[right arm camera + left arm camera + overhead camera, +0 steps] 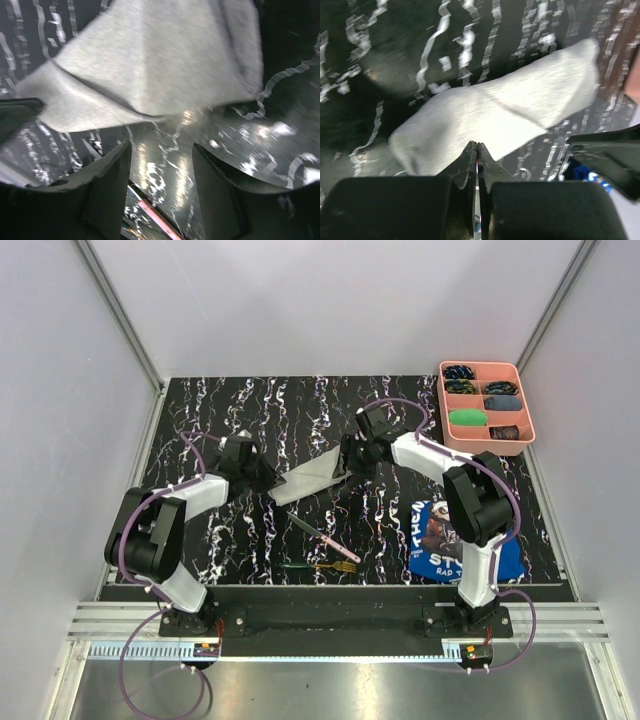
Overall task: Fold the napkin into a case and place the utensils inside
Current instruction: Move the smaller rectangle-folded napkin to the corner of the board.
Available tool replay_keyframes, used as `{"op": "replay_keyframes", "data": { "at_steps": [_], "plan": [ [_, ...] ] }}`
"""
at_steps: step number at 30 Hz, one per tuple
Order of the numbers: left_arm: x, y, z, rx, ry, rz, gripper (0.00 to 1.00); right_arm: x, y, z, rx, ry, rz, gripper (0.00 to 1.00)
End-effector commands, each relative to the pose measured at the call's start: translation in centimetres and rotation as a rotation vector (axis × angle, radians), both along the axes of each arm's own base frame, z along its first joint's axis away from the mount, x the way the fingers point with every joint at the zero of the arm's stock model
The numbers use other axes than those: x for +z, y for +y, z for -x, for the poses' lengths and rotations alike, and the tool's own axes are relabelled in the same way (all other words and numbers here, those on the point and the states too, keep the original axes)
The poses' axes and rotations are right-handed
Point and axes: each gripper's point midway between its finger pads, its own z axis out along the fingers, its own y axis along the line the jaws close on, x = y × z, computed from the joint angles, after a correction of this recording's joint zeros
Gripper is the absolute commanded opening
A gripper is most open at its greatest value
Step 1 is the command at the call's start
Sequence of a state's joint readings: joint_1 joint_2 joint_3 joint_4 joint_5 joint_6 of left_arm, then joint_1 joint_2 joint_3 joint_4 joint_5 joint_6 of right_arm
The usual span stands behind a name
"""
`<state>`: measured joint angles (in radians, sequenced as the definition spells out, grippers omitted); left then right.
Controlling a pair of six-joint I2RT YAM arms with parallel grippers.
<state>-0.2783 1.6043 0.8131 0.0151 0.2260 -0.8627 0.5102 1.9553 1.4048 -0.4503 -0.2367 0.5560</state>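
The light grey napkin (312, 478) is partly folded into a narrow slanted shape in the middle of the black marbled table. My left gripper (268, 482) is at its left end, jaws shut (478, 145) on the near edge of the napkin (505, 110). My right gripper (350, 462) is at the napkin's right end; it stands open (162, 150) over bare table, and the napkin (145, 65) lies just past its fingertips. The pink-handled knife (330, 542) and the green-handled fork (318, 566) lie in front of the napkin. The knife's pink handle (160, 220) shows between the right fingers.
A pink compartment tray (527, 430) with small items stands at the back right corner. A blue printed cloth (440, 540) lies at the front right, beside the right arm. White walls and metal rails border the table.
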Motion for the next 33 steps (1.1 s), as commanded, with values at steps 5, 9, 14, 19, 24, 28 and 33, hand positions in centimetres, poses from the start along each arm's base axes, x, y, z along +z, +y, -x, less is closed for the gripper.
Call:
{"op": "replay_keyframes", "data": {
  "at_steps": [5, 9, 14, 19, 24, 28, 33],
  "plan": [
    [-2.5, 2.9, 0.9, 0.103, -0.023, -0.084, 0.0, -0.5, 4.0, -1.9, 0.045, -0.023, -0.192, 0.59],
    [-3.6, 4.3, 2.1, 0.177, 0.001, -0.095, 0.0, -2.2, 5.0, -2.5, 0.079, -0.01, -0.213, 0.59],
    [-4.5, 5.6, 5.5, 0.243, 0.03, -0.069, 0.0, -3.2, 7.5, -2.7, 0.163, -0.022, -0.228, 0.58],
    [-4.7, 6.8, 9.2, 0.336, 0.061, -0.022, 0.0, -3.4, 12.4, -1.8, 0.308, -0.034, -0.27, 0.59],
    [-4.9, 9.4, 12.1, 0.442, 0.095, -0.091, 0.0, -2.1, 17.4, 0.6, 0.46, -0.046, -0.3, 0.61],
    [-2.4, 9.7, 12.7, 0.453, 0.018, -0.052, 0.0, -0.3, 18.2, 1.6, 0.485, -0.055, -0.3, 0.65],
    [0.6, 8.9, 13.6, 0.361, -0.069, -0.016, 0.16, 2.4, 14.6, 1.7, 0.483, -0.117, -0.11, 0.76]
  ]
}}
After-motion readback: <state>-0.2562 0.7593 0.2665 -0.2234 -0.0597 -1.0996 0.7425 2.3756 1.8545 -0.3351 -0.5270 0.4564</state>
